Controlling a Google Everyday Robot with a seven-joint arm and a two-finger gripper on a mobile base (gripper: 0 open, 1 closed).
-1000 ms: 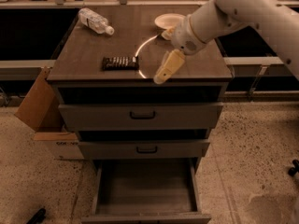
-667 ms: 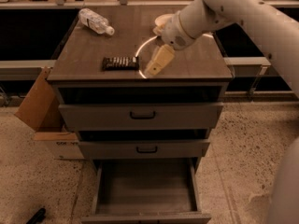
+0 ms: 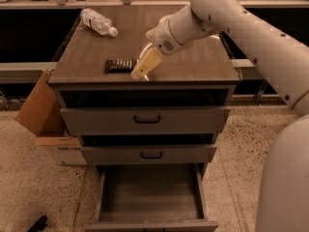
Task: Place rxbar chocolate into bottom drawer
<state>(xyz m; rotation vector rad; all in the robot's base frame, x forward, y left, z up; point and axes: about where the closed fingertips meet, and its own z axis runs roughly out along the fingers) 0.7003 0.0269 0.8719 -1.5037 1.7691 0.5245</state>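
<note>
The rxbar chocolate [image 3: 120, 65] is a small dark bar with pale markings, lying flat near the front left of the cabinet top [image 3: 193, 66]. My gripper [image 3: 140, 73] hangs from the white arm just to the right of the bar, low over the top, its pale fingers pointing down and left beside the bar's right end. The bottom drawer [image 3: 150, 193] is pulled out at floor level, a wide grey box with nothing in it.
A clear plastic bottle [image 3: 98, 21] lies at the back left of the cabinet top. Two upper drawers [image 3: 146, 119] with dark handles stand slightly out. A cardboard box [image 3: 46, 115] sits left of the cabinet. A dark object [image 3: 36, 224] lies on the floor.
My gripper has moved left across the cabinet top, from the middle right to just beside the bar's right end. The bar and bottle have not moved.
</note>
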